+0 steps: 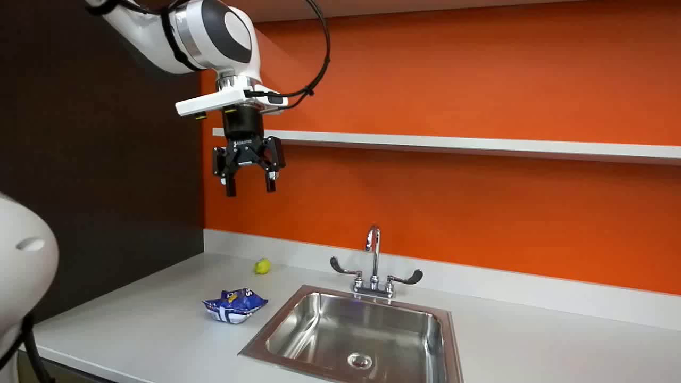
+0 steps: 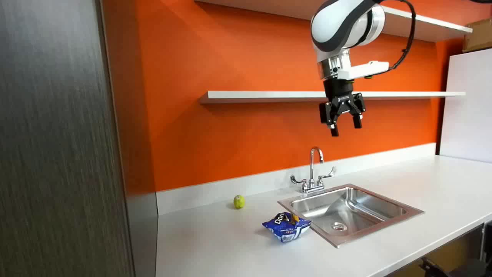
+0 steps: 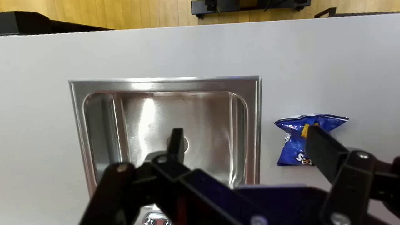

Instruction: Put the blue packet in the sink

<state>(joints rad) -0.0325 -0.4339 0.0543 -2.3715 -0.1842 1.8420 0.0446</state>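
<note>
There's one blue packet (image 1: 235,306), one sink (image 1: 362,336), one faucet (image 1: 375,274), one ball (image 1: 262,266).

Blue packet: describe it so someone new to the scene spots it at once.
Start at the sink set in the counter. On the counter, apart from the sink and left of it in both exterior views, lies the packet. Unlike the small, round yellow-green ball nearer the orange wall, it is larger, crinkled, and blue with white markings.

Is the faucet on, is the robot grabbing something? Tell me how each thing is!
End effector: open, holding nothing.
Blue packet: crinkled, lying on the counter; can't tell if opened.
Sink: packet not inside.
Faucet: no water seen running.
Yellow-green ball: resting on the counter.
</note>
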